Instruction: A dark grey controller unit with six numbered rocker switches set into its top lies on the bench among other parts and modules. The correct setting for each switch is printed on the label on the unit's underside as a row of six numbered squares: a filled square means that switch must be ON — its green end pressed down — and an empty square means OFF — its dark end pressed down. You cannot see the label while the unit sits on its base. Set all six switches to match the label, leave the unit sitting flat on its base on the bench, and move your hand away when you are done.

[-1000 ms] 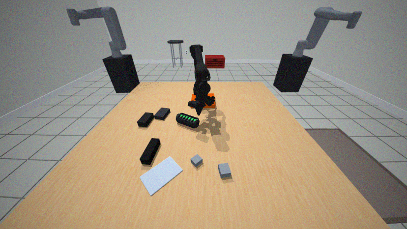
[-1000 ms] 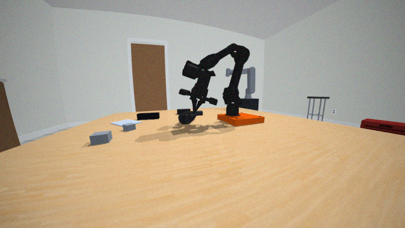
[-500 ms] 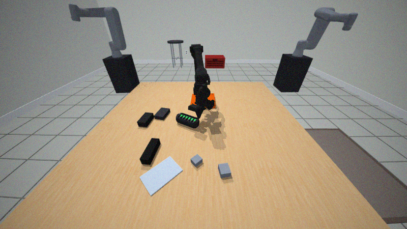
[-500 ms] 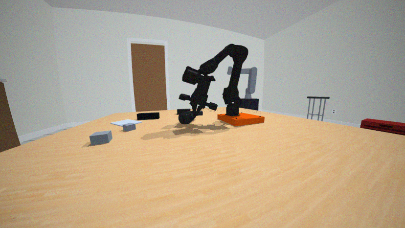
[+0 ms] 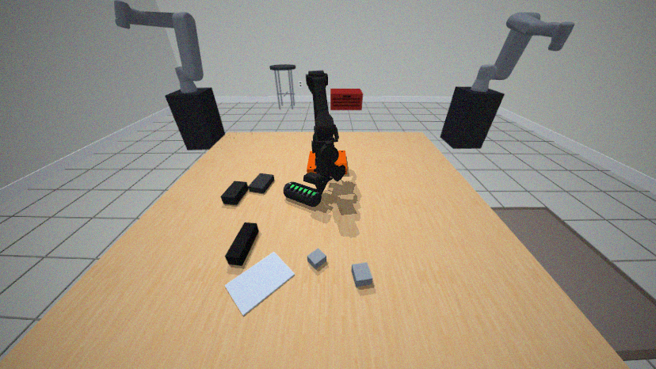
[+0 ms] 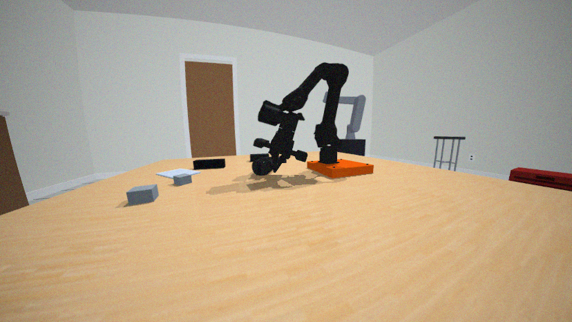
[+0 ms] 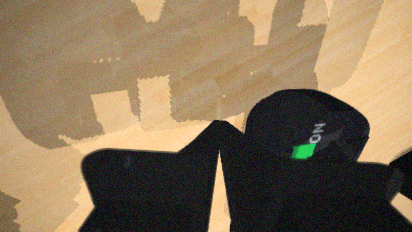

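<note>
The dark grey controller unit (image 5: 301,201) (image 6: 260,166) (image 7: 280,115) sits on the bench with its switch side up. Its row of green switch ends shows in the top view. In the wrist view only its rounded end, the word ON and one green switch end (image 7: 303,151) show; the fingers hide the rest. The underside label is hidden. My gripper (image 5: 319,188) (image 6: 275,171) (image 7: 219,126) is shut and empty. It is tilted, with its fingertips low beside the unit's right end as seen in the top view; whether they touch it is unclear.
Two black modules (image 5: 234,192) (image 5: 261,182) lie left of the unit in the top view. A long black block (image 5: 242,243) (image 6: 209,164), a white sheet (image 5: 260,283) (image 6: 173,173) and two grey blocks (image 5: 316,259) (image 5: 362,274) lie farther from my orange base (image 5: 340,161) (image 6: 348,170).
</note>
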`<state>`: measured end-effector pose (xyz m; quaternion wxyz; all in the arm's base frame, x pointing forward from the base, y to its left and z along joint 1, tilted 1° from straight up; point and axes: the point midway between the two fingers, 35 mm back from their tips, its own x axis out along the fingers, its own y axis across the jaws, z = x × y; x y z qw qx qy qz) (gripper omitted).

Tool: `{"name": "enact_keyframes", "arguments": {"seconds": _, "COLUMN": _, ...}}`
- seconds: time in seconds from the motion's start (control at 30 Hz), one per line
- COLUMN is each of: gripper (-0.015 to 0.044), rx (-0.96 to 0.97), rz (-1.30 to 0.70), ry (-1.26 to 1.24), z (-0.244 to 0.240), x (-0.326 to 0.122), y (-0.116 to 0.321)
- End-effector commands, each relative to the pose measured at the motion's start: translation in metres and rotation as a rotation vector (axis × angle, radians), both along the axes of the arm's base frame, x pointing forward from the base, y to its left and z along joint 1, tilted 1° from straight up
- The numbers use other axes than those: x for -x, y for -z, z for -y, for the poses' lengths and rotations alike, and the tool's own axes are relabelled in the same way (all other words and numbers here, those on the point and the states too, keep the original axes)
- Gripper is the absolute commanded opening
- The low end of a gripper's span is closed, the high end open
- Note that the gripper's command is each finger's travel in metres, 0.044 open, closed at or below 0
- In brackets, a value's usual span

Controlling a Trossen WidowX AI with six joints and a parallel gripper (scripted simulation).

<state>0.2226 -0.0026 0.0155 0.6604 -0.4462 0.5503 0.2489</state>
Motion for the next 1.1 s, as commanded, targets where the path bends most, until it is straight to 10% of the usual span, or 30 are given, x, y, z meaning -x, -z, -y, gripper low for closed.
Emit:
{"name": "enact_keyframes", "arguments": {"seconds": 0.0, "gripper": 0.0, "rx": 0.006, "rz": -0.011, "ry": -0.001, "z": 0.001, "x": 0.002, "y": 0.004}}
{"name": "enact_keyframes", "arguments": {"seconds": 1.07, "gripper": 0.0, "rx": 0.006, "rz": -0.01, "ry": -0.001, "z": 0.008, "x": -0.009, "y": 0.004}}
